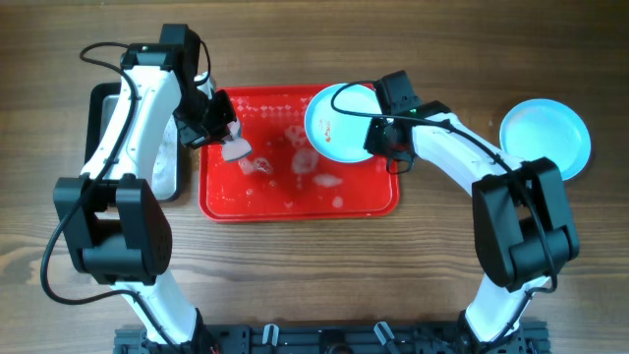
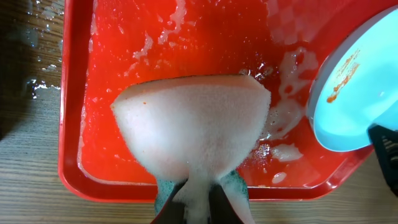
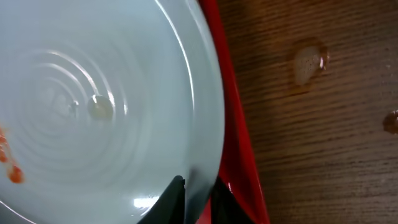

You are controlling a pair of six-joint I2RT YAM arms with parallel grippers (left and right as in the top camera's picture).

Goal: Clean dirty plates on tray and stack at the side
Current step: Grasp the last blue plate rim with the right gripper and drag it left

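Observation:
The red tray (image 1: 295, 202) lies mid-table, wet with foam patches. My left gripper (image 1: 228, 138) is shut on a foamy sponge (image 2: 194, 127) with a green backing, held over the tray's left part. My right gripper (image 1: 378, 138) is closing on the rim of a pale-blue plate (image 1: 339, 123) with small orange-brown specks (image 2: 342, 81), resting in the tray's right end. The plate fills the right wrist view (image 3: 93, 106), jaws slightly open around its rim (image 3: 196, 190). A second pale-blue plate (image 1: 545, 138) rests on the wooden table at the far right. A third plate is not in view.
A black-rimmed metal pan (image 1: 167, 172) sits left of the tray, partly under my left arm. Water drops (image 3: 308, 59) lie on the wood right of the tray. Bare wooden table lies in front of the tray.

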